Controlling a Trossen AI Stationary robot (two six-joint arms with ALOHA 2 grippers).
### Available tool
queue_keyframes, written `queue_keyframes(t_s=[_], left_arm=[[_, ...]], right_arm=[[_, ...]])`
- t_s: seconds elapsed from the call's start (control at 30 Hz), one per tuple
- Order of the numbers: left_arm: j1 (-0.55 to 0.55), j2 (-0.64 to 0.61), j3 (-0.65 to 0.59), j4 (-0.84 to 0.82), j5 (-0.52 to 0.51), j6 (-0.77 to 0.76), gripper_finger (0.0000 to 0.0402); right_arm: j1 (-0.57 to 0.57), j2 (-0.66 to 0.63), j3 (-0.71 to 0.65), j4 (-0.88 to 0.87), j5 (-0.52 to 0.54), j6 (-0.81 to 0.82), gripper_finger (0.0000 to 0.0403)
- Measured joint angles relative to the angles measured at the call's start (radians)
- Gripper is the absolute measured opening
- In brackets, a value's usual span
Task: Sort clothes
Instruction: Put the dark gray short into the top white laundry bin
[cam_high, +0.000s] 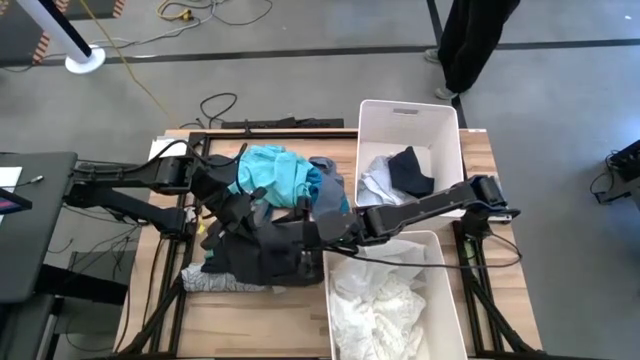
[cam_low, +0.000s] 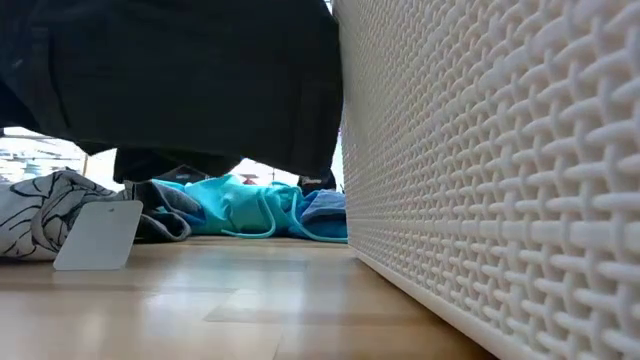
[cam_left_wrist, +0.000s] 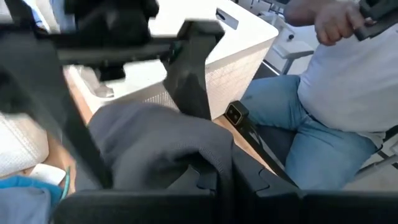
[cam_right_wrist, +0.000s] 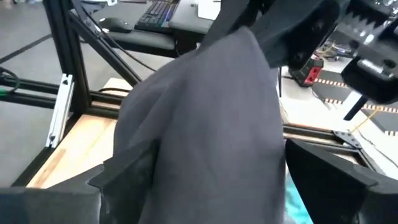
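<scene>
A dark grey garment (cam_right_wrist: 205, 118) hangs from my left gripper (cam_high: 240, 205), which is shut on it above the table's middle. My right gripper (cam_high: 316, 228) comes level from the right. It is open, with one finger (cam_right_wrist: 127, 171) on each side of the hanging cloth. Behind them a teal garment (cam_high: 275, 170) lies on a blue one. A white leaf-print garment (cam_low: 40, 215) with a tag lies on the table near the front. In the low view the dark cloth (cam_low: 180, 80) fills the top. My left gripper holds the dark grey garment by a bunched upper part (cam_right_wrist: 245, 43), several layers gathered. In its own wrist view the cloth (cam_left_wrist: 161, 140) drapes over the fingers and hides the place of contact. The garment hangs slack below, its lower edge (cam_low: 200, 150) above the tabletop. My right gripper has the cloth between its open fingers; whether they touch it I cannot tell.
Two white bins stand at the table's right. The far one (cam_high: 440, 125) holds white and black clothes, the near one (cam_high: 440, 270) white clothes. The near bin's wall (cam_low: 480, 180) fills the low view's right. A person in jeans (cam_left_wrist: 323, 118) sits beyond the table.
</scene>
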Motion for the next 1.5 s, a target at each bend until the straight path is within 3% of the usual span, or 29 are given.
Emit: queue_keyframes(t_s=[0.33,0.47,0.63,0.93,1.0,1.2,1.5], left_arm=[[-0.045,0.017,0.0,0.053,0.002,0.0,0.0003],[-0.058,0.039,0.0,0.074,0.006,0.005,0.0003],[-0.071,0.048,0.0,0.099,0.003,0.016,0.0003],[-0.072,0.045,0.0,0.106,-0.021,0.019,0.0018],[-0.072,0.045,0.0,0.105,-0.026,0.016,0.0023],[-0.072,0.017,0.0,0.074,-0.126,0.005,0.0057],[-0.072,-0.106,0.002,-0.035,-0.287,-0.009,0.0181]], right_arm=[[-0.036,0.083,0.0,0.04,-0.082,0.051,0.0372],[-0.041,0.083,-0.001,0.068,-0.103,0.044,0.0354],[-0.048,0.083,-0.001,0.083,-0.129,0.047,0.0281],[-0.048,0.082,-0.001,0.072,-0.148,0.045,0.0088],[-0.049,0.082,-0.001,0.069,-0.163,0.044,0.0064],[-0.05,0.082,-0.001,0.029,-0.163,0.046,0.0063],[-0.05,0.065,0.009,-0.019,-0.159,0.03,0.0063]])
